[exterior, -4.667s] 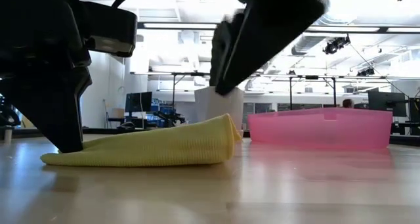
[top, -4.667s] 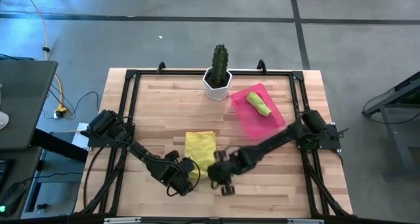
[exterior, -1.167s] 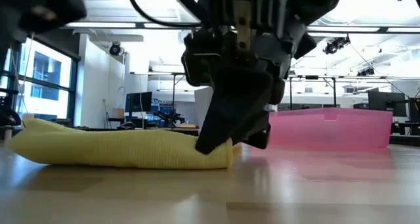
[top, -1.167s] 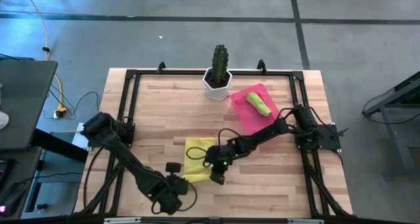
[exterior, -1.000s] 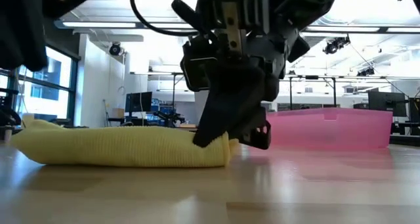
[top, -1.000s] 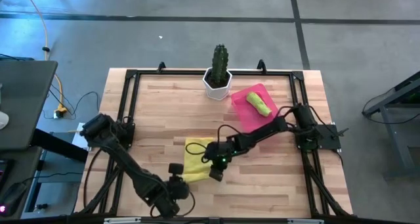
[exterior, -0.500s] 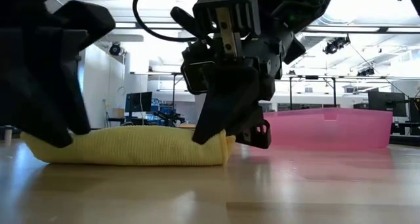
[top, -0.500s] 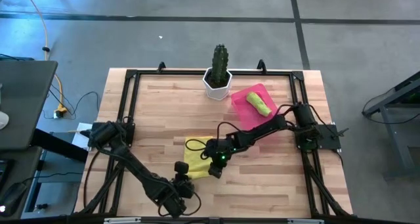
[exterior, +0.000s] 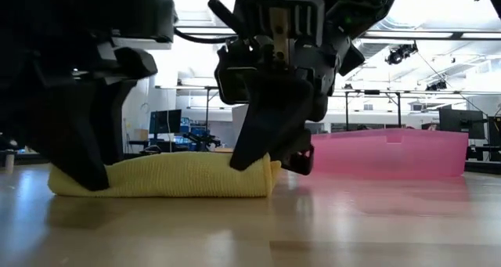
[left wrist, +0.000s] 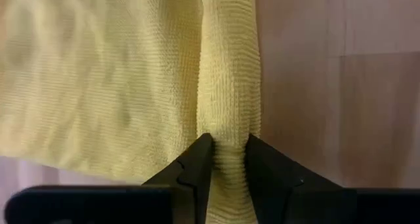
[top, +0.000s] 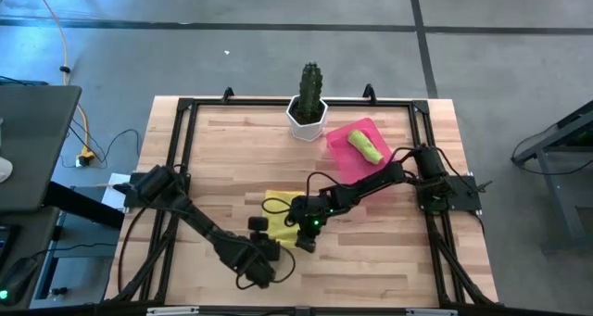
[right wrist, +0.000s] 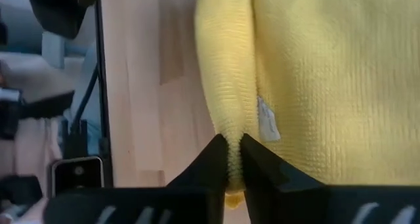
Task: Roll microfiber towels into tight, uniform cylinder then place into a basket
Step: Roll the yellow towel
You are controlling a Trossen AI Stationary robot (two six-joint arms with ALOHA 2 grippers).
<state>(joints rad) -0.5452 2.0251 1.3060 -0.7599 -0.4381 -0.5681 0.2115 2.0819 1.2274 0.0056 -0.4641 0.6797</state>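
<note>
The yellow towel (top: 283, 209) lies on the table, its near edge rolled into a thick tube (exterior: 176, 175), the rest flat (left wrist: 92, 73). My left gripper (left wrist: 227, 159) is shut on the tube's left end, and my right gripper (right wrist: 233, 159) is shut on its right end. In the low view, the left gripper (exterior: 86, 169) stands at the left and the right gripper (exterior: 262, 159) at the right. A rolled green towel (top: 366, 147) lies in the pink basket (top: 350, 172) at the far right. My left gripper pinches the rolled edge (left wrist: 228, 129) of the yellow towel between its two fingers, at the roll's left end. The fingers slant steeply down across the roll, which lies on the table. My right gripper pinches the same rolled edge (right wrist: 231, 133) at its right end between its two fingers, slanting down from the right. Several layers are bunched in the hold, and the roll rests on the table.
A white pot with a cactus (top: 308, 112) stands at the far middle, left of the basket. A black frame (top: 185, 140) runs round the wooden table top. Bare wood (top: 232, 158) lies left of and beyond the towel.
My left gripper has come down and away from the table's near edge onto the left end of the yellow roll. That end has been pushed rightward, so the roll is now shorter. My right gripper has stayed on the right end.
</note>
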